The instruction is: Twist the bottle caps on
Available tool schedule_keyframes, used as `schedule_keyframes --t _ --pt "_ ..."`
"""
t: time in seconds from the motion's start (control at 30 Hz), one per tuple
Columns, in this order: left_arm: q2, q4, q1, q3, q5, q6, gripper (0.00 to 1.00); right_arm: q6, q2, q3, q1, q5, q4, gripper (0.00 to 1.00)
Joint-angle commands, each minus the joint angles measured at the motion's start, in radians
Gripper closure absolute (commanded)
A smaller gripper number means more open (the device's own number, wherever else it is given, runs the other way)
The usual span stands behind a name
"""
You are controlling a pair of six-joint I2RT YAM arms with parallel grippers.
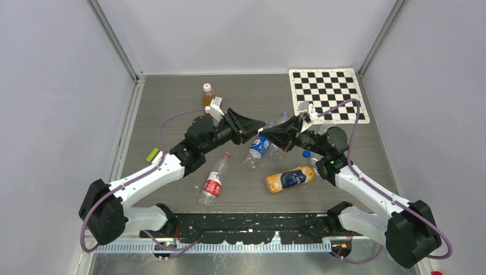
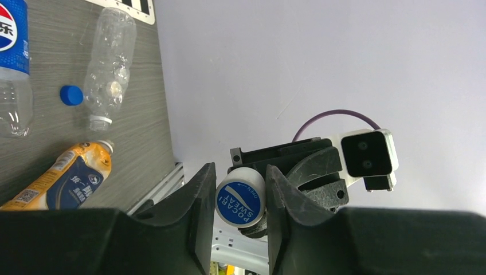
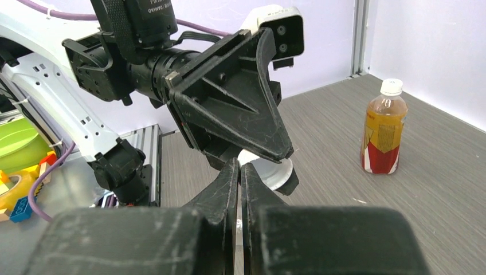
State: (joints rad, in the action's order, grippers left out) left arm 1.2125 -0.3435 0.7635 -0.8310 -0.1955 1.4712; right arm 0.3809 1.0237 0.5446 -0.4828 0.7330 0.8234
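My left gripper [image 2: 239, 220] pinched the white cap [image 2: 240, 197], blue-labelled top towards my wrist, up off the table [image 1: 172, 103]. My right gripper [image 3: 239, 189], jaws pressed together, sat just beside it. On the surface lay an orange-filled bottle [image 2: 63, 177] and an empty, uncapped clear bottle [image 2: 109, 63], a blue cap [image 2: 71, 95] beside its neck. Near the far edge stood a capped amber bottle [image 3: 384, 129].

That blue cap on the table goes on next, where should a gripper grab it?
Likely pinch the blue cap across its round side wall, coming straight down: it lies flat on the table, too low for a sideways approach. Keep fingers off the side facing the clear bottle.
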Motion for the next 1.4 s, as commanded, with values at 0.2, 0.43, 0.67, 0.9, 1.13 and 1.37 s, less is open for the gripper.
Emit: schedule_keyframes --t 0.2,0.43,0.67,0.9,1.13,1.37 --pt "-0.045 -0.033 -0.003 0.012 -0.016 -0.031 0.92 -0.025 0.004 -0.017 -0.005 -0.056 0.031 0.72" --pt "-0.117 0.375 -0.003 -0.104 0.107 -0.424 0.94 -0.043 -0.102 -0.025 -0.004 -0.221 -0.215 0.37" --pt "-0.099 0.622 0.046 -0.103 0.256 -0.762 0.98 -0.033 -0.278 0.054 -0.005 -0.553 -0.673 0.15" --pt "0.003 0.66 0.252 -0.058 0.511 -0.922 0.98 0.089 -0.309 0.189 -0.004 -0.898 -1.114 0.05" --pt "0.136 0.639 0.381 -0.002 0.642 -0.828 0.96 0.122 -0.259 0.325 -0.004 -1.098 -1.364 0.02" --pt "0.264 0.572 0.435 0.047 0.726 -0.738 0.91 0.18 -0.253 0.336 -0.004 -1.18 -1.457 0.01"
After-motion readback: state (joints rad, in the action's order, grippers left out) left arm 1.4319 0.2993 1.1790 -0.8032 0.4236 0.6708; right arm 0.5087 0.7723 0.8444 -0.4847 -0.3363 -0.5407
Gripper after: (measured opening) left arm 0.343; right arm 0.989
